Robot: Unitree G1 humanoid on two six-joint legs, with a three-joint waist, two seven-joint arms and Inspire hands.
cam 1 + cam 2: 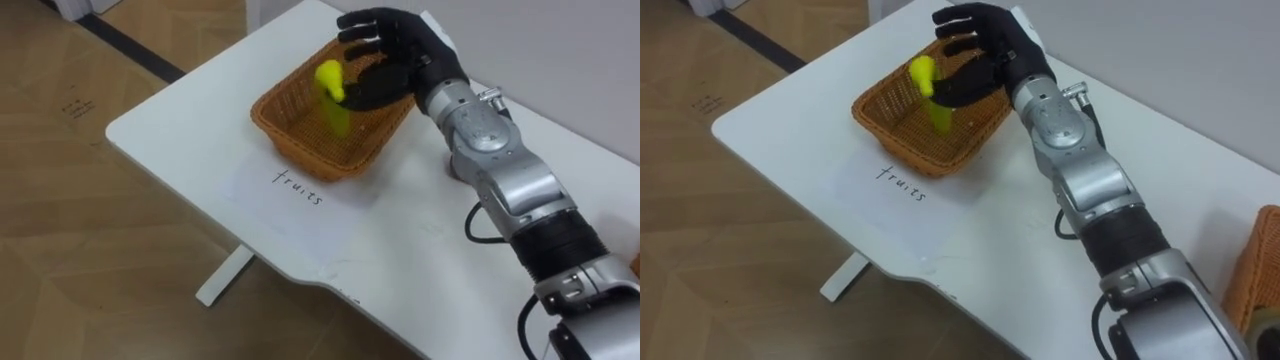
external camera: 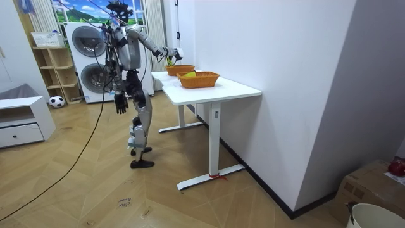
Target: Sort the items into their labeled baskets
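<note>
One yellow fruit is seen at upper centre, over one wicker basket, just beside the spread, relaxed fingers of the right hand. A second basket is set nearby on the one white table. The left hand is hung low at the room view's left; its fingers cannot be told.

The basket is woven wicker, warm brown, rough and ribbed. A second basket shows the same coarse weave. The fruit looks like smooth yellow plastic with a slight shine. The right hand has a matt black shell, plastic or rubber by the look. The worktop is white, smooth and matt. The paper on it is plain white and dull. The floor is wood parquet, lightly glossy.
</note>
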